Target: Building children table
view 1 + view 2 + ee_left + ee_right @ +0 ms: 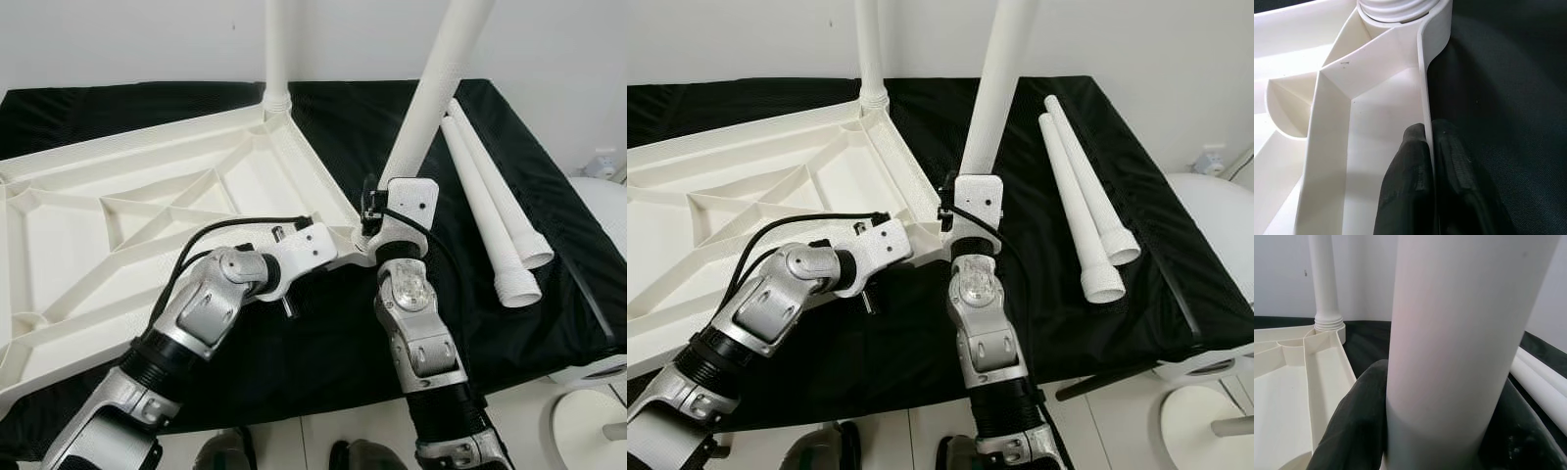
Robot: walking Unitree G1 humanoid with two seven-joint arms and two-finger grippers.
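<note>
Nearest, the right gripper (377,217) is clamped around the lower end of a long white plastic table leg (431,93), its black fingers (1354,431) pressed to both sides of the tube, as the right wrist view shows. The leg stands nearly upright with a slight lean, its foot at the near right corner of the upturned white plastic tabletop with ribbed underside (118,215). Just beside it, the left gripper (1430,147) pinches the thin side wall of the tabletop, one finger inside the rim and one outside, closed tight on the wall.

The step in hand looks like seating this leg in its corner socket. To do it well, the leg should be brought plumb over the socket before any turning, since a tilted start would likely cross the threads. The left arm's hold on the rim should stay firm so the tabletop does not slide on the black cloth (333,362) as the leg is twisted. Whether the leg's end has already entered the socket cannot be told; the wrist hides it.

Farther back, a fitted white leg (277,49) stands upright in the far corner. To the right, well apart, two spare white legs (495,211) lie side by side on the cloth.
</note>
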